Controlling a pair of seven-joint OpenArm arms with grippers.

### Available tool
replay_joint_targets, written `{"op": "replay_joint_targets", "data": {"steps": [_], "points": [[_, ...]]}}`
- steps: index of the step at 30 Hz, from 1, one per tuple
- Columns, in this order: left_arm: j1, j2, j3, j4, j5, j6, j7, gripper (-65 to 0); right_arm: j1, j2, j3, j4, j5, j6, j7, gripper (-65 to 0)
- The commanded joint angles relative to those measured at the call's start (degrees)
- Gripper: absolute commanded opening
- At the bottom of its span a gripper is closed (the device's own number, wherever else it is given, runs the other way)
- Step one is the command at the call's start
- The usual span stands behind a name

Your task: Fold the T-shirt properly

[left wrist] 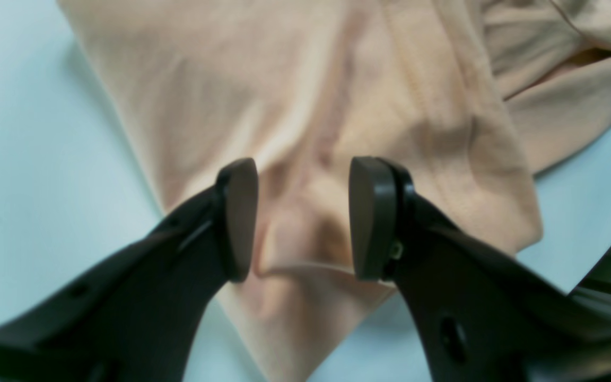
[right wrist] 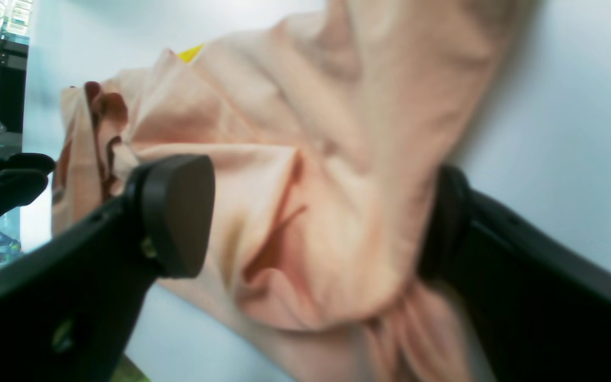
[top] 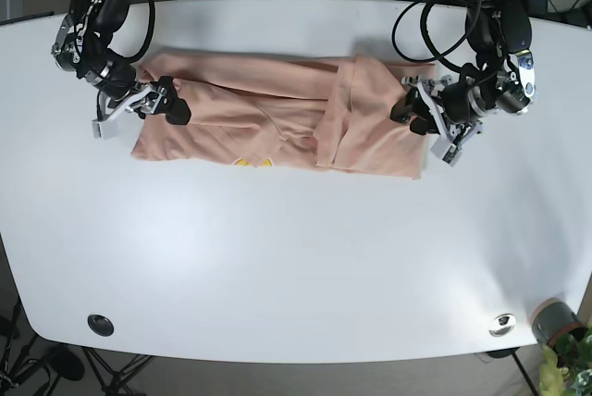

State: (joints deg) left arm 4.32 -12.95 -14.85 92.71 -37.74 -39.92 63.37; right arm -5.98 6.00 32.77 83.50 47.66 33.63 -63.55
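My left gripper (left wrist: 303, 217) is parted around a pinched ridge of the T-shirt (top: 277, 123), pads apart, not clamped. My right gripper (right wrist: 316, 223) gapes wide, cloth bunched between. Only the base view shows the whole shirt on the white table (top: 296, 257), its long axis running left-right between the arms.

The left gripper (left wrist: 303, 218) has its two dark fingers (left wrist: 239, 217) spread apart, with a soft bump of the peach T-shirt (left wrist: 305, 106) sitting between them, and the cloth lies wrinkled on the pale blue table (left wrist: 35, 185), coming down to a corner near the bottom.
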Motion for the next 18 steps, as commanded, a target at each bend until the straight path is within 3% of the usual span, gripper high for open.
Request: {"op": "replay_joint_targets", "data": {"steps": [1,4,7,15,18], "points": [[-0.67,-0.72,-0.23,0.52,-0.99,-0.08,-1.18,-39.3,-0.48,-0.15,-1.35,0.67,-0.41,-0.18,-0.76,-13.3],[-0.67,-0.81,-0.23,-0.09,-0.29,-0.08,-1.26,-39.3,-0.40,-0.24,-2.93,0.67,-0.67,-0.35,0.38,-14.0],[-1.02,-0.63,-0.05,-1.15,1.56,-0.08,-1.26,-39.3,-0.22,-0.24,-3.46,0.67,-0.67,-0.53,1.09,-20.3],[-1.02,-0.54,0.21,-3.34,2.26,-0.08,-1.26,-39.3,1.45,0.55,-3.46,0.76,-0.85,-0.62,1.35,-58.7],[-1.02,-0.37,0.39,-3.43,2.44,-0.08,-1.26,-39.3,1.54,1.69,-3.46,2.34,-0.85,-0.70,1.44,-60.7]]}}
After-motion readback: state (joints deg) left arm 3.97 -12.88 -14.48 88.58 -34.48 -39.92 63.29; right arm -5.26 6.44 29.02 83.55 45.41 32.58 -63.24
